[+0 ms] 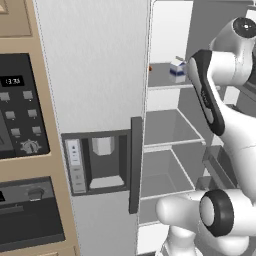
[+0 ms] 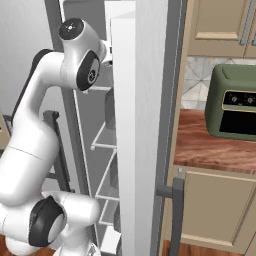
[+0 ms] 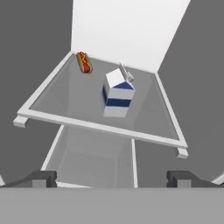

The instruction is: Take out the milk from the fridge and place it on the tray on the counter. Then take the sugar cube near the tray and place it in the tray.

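The milk (image 3: 118, 94) stands upright on an upper fridge shelf (image 3: 57, 94), approx. mid-shelf, its long axis vertical, gable top up. Taking the carton as landmark and going left to right in the hand view: a hot dog (image 3: 84, 62) lies to its upper left, near the shelf's back-left corner, well apart from it; then the carton itself; then bare shelf to its right up to the side rail. The white back wall of the fridge (image 1: 95, 65) is just behind it.

Key relation: the carton lies straight ahead of the tool (image 3: 112, 178) and beyond it, roughly centred btw. the two fingertips (image 3: 43, 177), w/ the shelf's front rail in between. Tool is spread wide, holding nothing, not touching the carton.

In the left base view the milk (image 1: 177, 71) sits just left of the arm's dark forearm, door open. Judgement: approach phase, early in task; next move prob. a straight reach forward over the front rail, then close on the carton's sides.
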{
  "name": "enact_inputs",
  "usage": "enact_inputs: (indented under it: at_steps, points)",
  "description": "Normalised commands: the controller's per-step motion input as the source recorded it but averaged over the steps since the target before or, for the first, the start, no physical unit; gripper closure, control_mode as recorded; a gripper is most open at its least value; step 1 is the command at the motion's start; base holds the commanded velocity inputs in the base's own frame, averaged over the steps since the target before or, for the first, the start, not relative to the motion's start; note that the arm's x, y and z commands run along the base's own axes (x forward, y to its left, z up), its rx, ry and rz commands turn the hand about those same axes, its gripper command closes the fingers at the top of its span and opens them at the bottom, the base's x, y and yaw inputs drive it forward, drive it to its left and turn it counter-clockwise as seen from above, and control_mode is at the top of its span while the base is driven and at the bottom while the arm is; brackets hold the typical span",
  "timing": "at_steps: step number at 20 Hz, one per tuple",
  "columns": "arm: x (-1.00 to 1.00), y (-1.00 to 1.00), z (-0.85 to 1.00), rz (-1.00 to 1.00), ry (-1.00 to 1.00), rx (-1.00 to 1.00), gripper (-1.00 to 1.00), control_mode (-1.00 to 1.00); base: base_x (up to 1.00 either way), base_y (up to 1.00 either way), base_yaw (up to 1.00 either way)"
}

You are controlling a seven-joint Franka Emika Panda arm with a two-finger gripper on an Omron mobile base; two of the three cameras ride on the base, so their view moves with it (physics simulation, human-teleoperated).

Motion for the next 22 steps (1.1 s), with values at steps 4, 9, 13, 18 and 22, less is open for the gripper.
enact_inputs:
  at_steps: [4, 9, 13, 18, 22]
  points:
    - [0.38, 0.0, 0.16, 0.0, 0.0, 0.04, -1.0, -1.0, 0.0, 0.0, 0.0]
    - [0.32, -0.01, 0.01, 0.01, 0.01, 0.1, -1.0, -1.0, 0.0, 0.0, 0.0]
    - [0.36, 0.0, -0.14, 0.0, 0.0, 0.04, -1.0, -1.0, 0.0, 0.0, 0.0]
    - [0.36, 0.0, -0.07, 0.0, 0.0, 0.0, -1.0, -1.0, 0.0, 0.0, 0.0]
    - [0.29, 0.0, 0.0, 0.0, 0.0, 0.0, -1.0, -1.0, 0.0, 0.0, 0.0]
